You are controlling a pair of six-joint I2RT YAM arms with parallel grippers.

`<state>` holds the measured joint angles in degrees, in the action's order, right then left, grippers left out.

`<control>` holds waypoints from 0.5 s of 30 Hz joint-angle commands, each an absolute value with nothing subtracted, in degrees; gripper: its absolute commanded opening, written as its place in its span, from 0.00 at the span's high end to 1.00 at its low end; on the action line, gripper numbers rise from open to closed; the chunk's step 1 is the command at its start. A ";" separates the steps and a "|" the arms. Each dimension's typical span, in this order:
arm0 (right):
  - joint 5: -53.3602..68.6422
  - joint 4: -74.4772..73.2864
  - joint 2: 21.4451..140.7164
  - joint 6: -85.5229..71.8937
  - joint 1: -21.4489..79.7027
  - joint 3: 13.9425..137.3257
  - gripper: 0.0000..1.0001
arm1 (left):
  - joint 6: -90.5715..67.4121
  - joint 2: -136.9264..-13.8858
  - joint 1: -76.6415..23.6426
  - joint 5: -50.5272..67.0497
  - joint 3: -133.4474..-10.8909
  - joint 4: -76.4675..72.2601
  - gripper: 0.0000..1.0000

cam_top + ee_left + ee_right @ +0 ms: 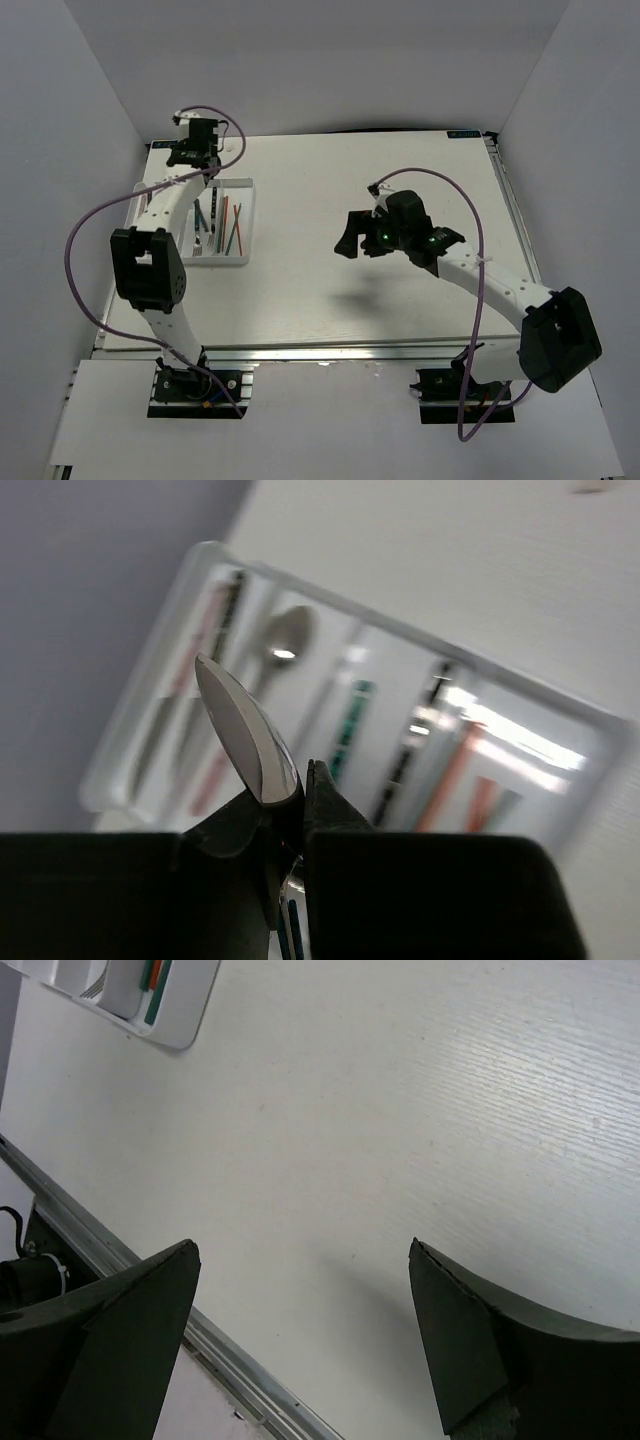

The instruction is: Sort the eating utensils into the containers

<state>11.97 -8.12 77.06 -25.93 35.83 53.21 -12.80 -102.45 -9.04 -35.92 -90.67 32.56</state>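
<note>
**Left arm holds a silver piece over the tray while the right arm waits empty-handed**

Nearest in, the right gripper (pixel 303 1248) hovers above bare table (pixel 330 300) right of centre. Its jaws are spread wide with nothing between them, parked clear so it doesn't crowd the drop, I'd say. Over on the left lies the white tray (pixel 400 630). Its long compartments hold a spoon (pixel 285 640), a teal-handled piece (pixel 350 725) and coloured chopsticks (pixel 238 222), all laid lengthwise, like with like by the look of it. Farthest back, at about the tray's far end, the left gripper (pixel 303 780) has its jaws pinching a silver utensil (pixel 248 730). The polished end sticks up past the fingers, and whether it's a spoon bowl edge-on or a knife blade, I can't tell. Held high over the slots like that, it looks ready to be lined up with a compartment and lowered in.
</note>
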 commanded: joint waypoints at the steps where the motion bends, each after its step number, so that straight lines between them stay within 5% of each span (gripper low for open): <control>1: 13.18 -9.05 74.53 -23.03 35.51 51.60 0.11 | -0.28 -108.43 -4.31 -50.54 -96.39 36.59 1.00; 9: 17.66 -8.17 68.65 -23.64 35.42 45.79 0.11 | 11.69 -124.17 -1.76 -55.72 -104.33 27.78 1.00; 15: 21.88 -5.45 68.29 -23.82 35.51 44.03 0.11 | 17.49 -124.98 -0.18 -57.74 -99.67 17.50 1.00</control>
